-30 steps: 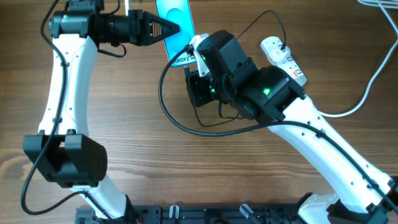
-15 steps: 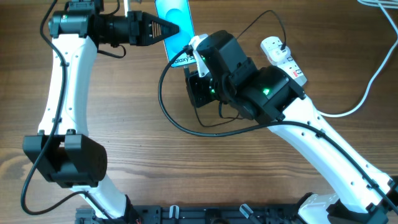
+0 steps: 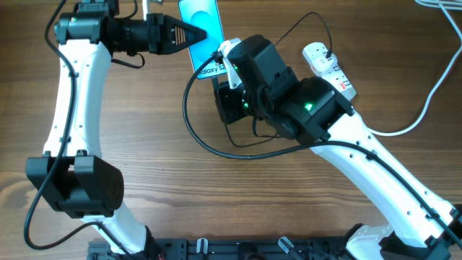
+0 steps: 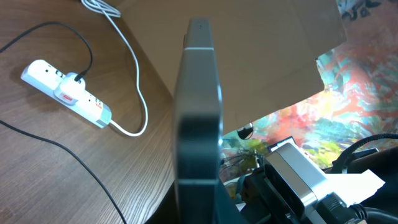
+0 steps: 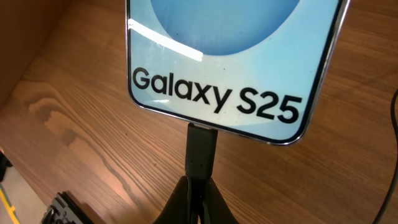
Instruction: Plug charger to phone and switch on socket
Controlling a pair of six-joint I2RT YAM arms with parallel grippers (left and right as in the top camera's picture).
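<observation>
Standing at the base end of the wooden table (image 3: 144, 159), the closest thing to me is the slack of the charger (image 3: 189, 119). Its thin black cable makes a big loop on the wood under the right arm.

A bit further in, the right gripper (image 5: 198, 186) is clamped tight on the charger's plug end, with the dark plug body sticking straight out past the fingertips. In the right wrist view the plug tip is butted right up against the middle of the bottom edge of the phone (image 5: 236, 50), just below the "Galaxy S25" lettering. I honestly can't tell if it's fully seated in the port or only touching.

The phone sits toward the far side of the table, screen up, with its lettered end pointing back at the right gripper. The left gripper (image 3: 193, 34) comes in from the left and is pinched shut on the phone's side edge. From the left wrist camera you only see the phone edge-on, a dark slab running up the middle.

Off to the right, well apart from the phone, the socket (image 3: 328, 63) lies at an angle with a white plug already in it. Its thick white cord (image 3: 433, 94) curves away to the far right corner. I can't make out which way its red switches are set.
</observation>
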